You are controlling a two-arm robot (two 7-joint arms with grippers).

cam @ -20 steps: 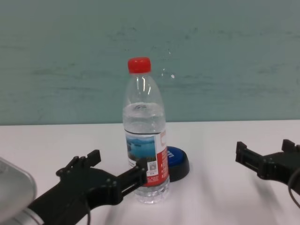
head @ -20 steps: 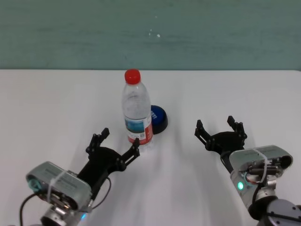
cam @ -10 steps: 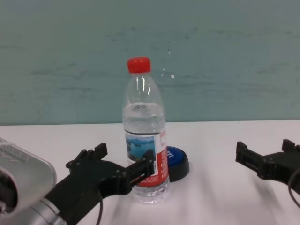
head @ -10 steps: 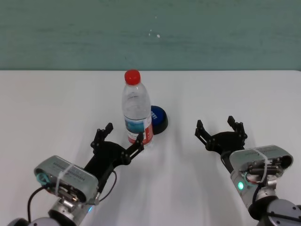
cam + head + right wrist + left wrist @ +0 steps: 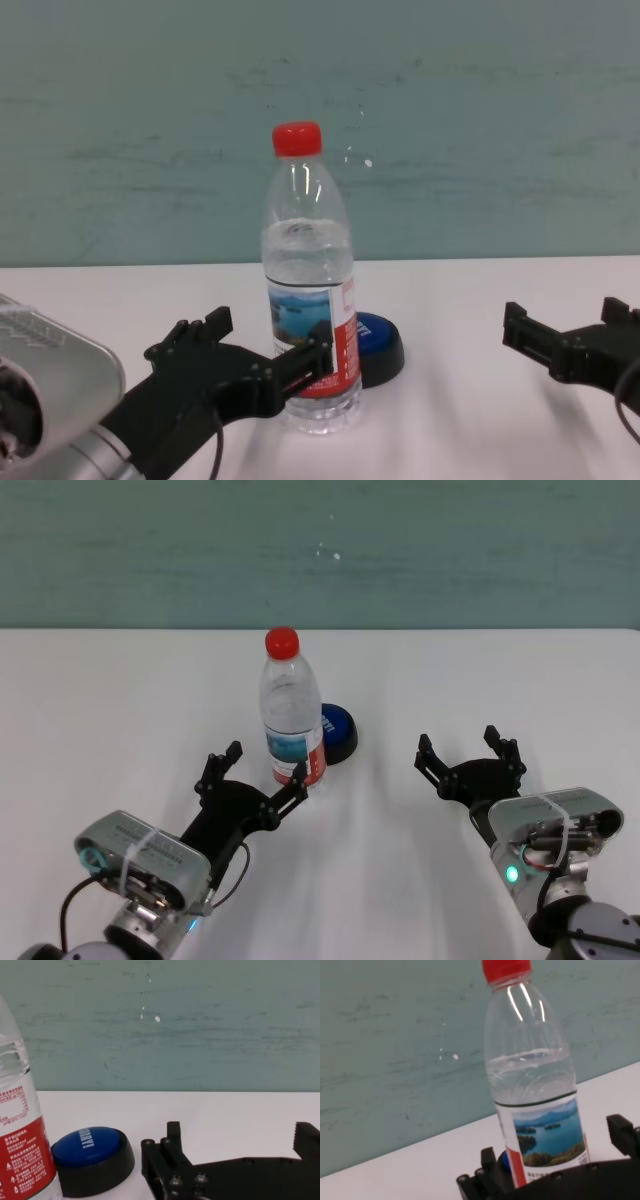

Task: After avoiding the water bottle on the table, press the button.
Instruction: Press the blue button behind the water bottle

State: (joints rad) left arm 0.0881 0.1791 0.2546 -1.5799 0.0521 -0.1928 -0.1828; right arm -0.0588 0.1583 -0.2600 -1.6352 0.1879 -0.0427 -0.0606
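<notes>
The water bottle (image 5: 293, 725), clear with a red cap and a red-and-white label, stands upright mid-table. The blue button (image 5: 338, 730) sits right behind it on its right, partly hidden by the bottle (image 5: 308, 320) in the chest view. My left gripper (image 5: 263, 767) is open, low over the table just in front of and left of the bottle. Its inner fingertip (image 5: 320, 345) is a little short of the bottle. The left wrist view shows the bottle (image 5: 535, 1085) filling the space beyond the fingers. My right gripper (image 5: 457, 744) is open, to the right of the button (image 5: 90, 1149).
The white table (image 5: 120, 700) runs back to a teal wall. Bare tabletop lies between the button (image 5: 380, 340) and the right gripper (image 5: 565, 325), and on the far left.
Over the last second my left gripper slid slightly forward and rightward, then held nearly still. The bottle, the button and the right arm have not moved.
</notes>
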